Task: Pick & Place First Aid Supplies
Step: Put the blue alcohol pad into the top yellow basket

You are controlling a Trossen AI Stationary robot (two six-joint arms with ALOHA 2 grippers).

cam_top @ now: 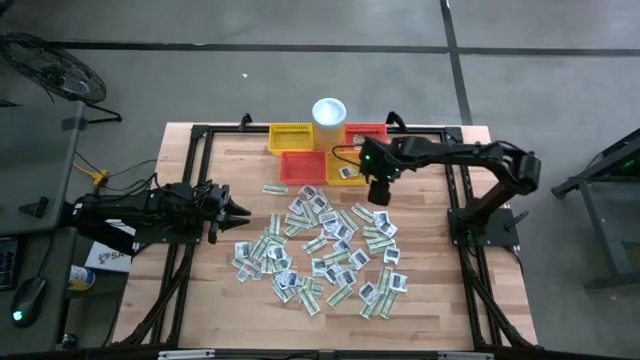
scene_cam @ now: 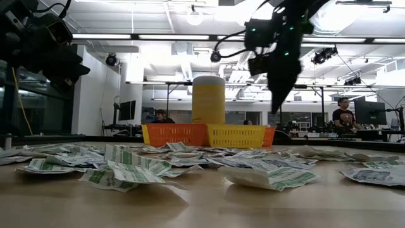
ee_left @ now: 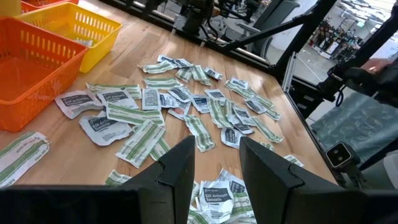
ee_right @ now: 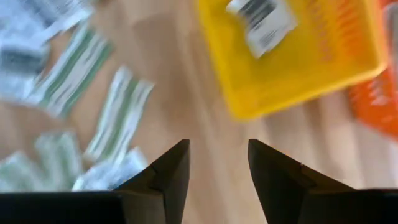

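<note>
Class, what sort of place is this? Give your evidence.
Probably a robotics lab or open workshop: ceiling strip lights, exposed ducts, a person at monitors behind, and a framed wooden table holding the arms.

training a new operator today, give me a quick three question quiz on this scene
1. True or false: the right tool holds a packet.
2. Where does the packet with the barcode lie? A) yellow basket B) white cup C) bare table
3. Which tool hangs over the table's left edge?

Key: 1 false, its fingers are open and empty. 2 A. 3 the left tool, open.
</note>
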